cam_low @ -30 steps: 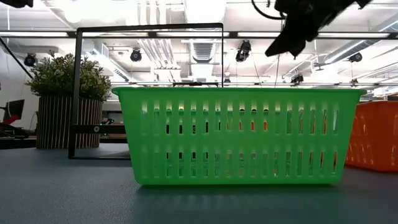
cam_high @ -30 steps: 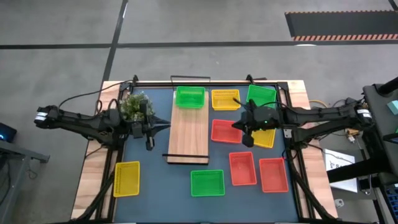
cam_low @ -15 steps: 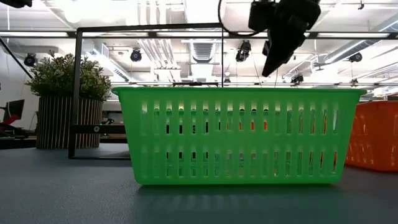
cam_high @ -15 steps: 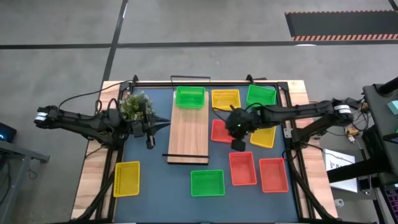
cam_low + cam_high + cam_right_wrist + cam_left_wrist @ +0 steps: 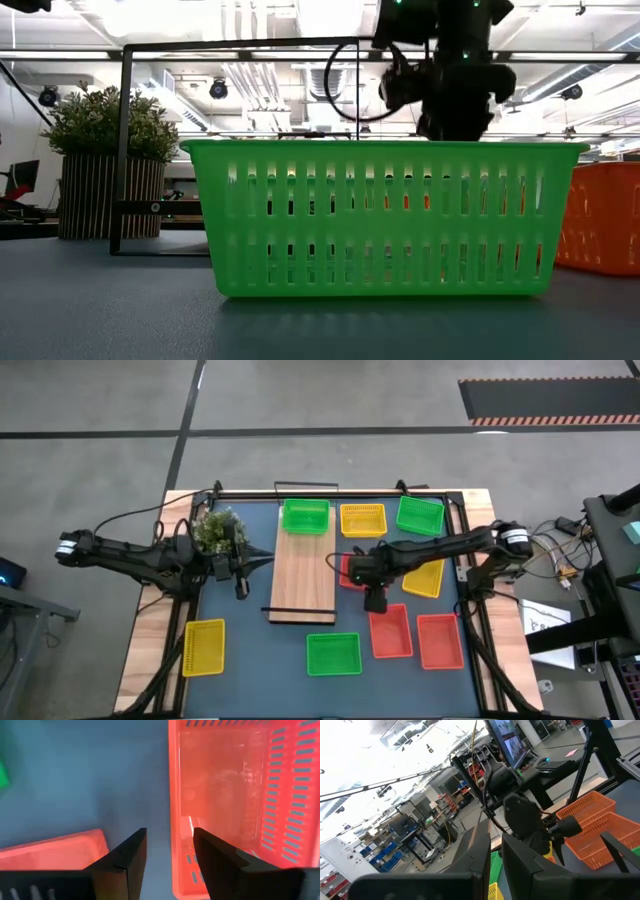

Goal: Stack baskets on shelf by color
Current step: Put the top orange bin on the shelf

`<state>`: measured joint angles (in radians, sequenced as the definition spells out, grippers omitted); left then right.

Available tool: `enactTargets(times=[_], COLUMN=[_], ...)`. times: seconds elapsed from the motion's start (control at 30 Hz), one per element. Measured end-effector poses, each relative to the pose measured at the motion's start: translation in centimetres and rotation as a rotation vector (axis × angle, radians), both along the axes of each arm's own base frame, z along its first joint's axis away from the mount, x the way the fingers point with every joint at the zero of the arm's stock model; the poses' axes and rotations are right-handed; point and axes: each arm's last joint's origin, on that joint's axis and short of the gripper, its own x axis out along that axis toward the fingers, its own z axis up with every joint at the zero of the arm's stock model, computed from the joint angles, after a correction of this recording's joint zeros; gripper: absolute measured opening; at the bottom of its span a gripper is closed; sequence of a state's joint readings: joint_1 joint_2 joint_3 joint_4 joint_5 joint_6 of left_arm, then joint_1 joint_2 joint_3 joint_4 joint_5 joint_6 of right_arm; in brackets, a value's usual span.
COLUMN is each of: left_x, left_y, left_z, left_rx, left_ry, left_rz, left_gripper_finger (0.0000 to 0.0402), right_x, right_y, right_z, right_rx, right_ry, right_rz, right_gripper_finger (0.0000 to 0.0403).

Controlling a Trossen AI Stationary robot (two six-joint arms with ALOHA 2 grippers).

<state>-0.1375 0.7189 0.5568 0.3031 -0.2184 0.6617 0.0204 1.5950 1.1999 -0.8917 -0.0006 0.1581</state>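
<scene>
The light-wood shelf [image 5: 303, 578] lies mid-table with one green basket [image 5: 305, 516] on its far end. My right gripper [image 5: 375, 600] [image 5: 170, 857] points down, open, above the near edge of a red basket [image 5: 350, 568] [image 5: 225, 795] beside the shelf. Its fingers stand on either side of that basket's wall [image 5: 173, 815], apart from it. Another red basket [image 5: 50, 852] [image 5: 390, 630] lies just beside. In the low view the right gripper [image 5: 455, 120] hangs behind a near green basket [image 5: 385, 215]. My left gripper [image 5: 262, 563] [image 5: 496, 865] waits shut left of the shelf.
Loose on the blue table are yellow baskets [image 5: 363, 520] [image 5: 425, 578] [image 5: 204, 647], green baskets [image 5: 420, 515] [image 5: 333, 653] and red ones [image 5: 439, 640]. A potted plant [image 5: 217, 530] stands at the far left, near the left arm. The shelf's black rail [image 5: 240, 45] rises behind.
My right gripper has moved a little toward the table's near edge, sunk lower, and tipped from slanting to nearly straight down. Its fingers have parted from shut to open. No basket has moved.
</scene>
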Motion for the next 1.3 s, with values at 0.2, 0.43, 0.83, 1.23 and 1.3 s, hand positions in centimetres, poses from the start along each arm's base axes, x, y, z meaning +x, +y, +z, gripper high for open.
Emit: enactTargets(times=[0.2,0.43,0.83,1.23,1.3], left_x=[0.0,0.0,0.0,0.0,0.0], left_y=[0.0,0.0,0.0,0.2,0.2], left_z=[0.0,0.0,0.0,-0.1,-0.1], left_rx=[0.000,0.000,0.001,-0.009,-0.009], left_ry=[0.000,0.000,0.000,0.004,0.008], left_rz=[0.000,0.000,0.000,0.076,0.078], left_gripper_finger=[0.0031,0.0031,0.0031,0.0031,0.0031], right_x=[0.6,0.9,0.3,2.4,3.4], right_y=[-0.1,-0.1,0.0,0.6,0.5], right_z=[-1.9,-3.4,-0.1,4.7,4.8], right_rx=[-0.041,-0.056,-0.048,-0.115,-0.137], right_ry=[0.053,0.098,0.062,-0.118,-0.178], right_rz=[-0.004,0.004,-0.045,-0.029,-0.015], right_gripper_finger=[0.0127,0.0051,0.0009,0.0009,0.0008])
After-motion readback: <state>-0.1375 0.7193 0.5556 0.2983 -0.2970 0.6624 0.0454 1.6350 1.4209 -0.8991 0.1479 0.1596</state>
